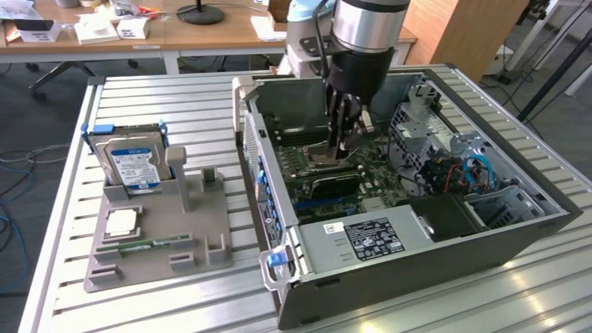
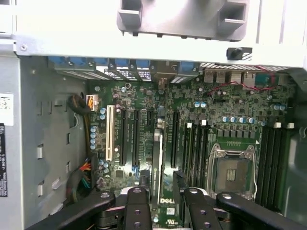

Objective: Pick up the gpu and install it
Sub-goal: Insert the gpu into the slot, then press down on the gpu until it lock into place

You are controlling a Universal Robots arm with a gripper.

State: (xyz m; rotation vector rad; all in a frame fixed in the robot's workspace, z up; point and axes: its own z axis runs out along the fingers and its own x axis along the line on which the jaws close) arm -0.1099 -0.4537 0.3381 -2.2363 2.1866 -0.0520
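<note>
On the slatted table [image 1: 166, 104], at nine o'clock from the computer case [image 1: 416, 277] in the exterior view: a grey holder tray [image 1: 208, 222]. Standing upright at its far end, a hard drive [image 1: 134, 163] with a blue label. Nearer the camera, lying flat, a processor chip [image 1: 123, 223], and just in front of that a narrow memory stick [image 1: 148, 244].

Further toward three o'clock, the open case, lying on its side. Inside, down over the motherboard [image 1: 319, 184], the gripper [image 1: 344, 146].

Seen from the wrist: fingers [image 2: 139, 206] partly drawn in, holding nothing, above the graphics card [image 2: 157, 167]. Card edge-on and upright, in one of the long expansion slots [image 2: 128, 139], beside the empty processor socket [image 2: 232, 172].

Near the case's six o'clock corner, a power supply [image 1: 361, 239] with a black label.
</note>
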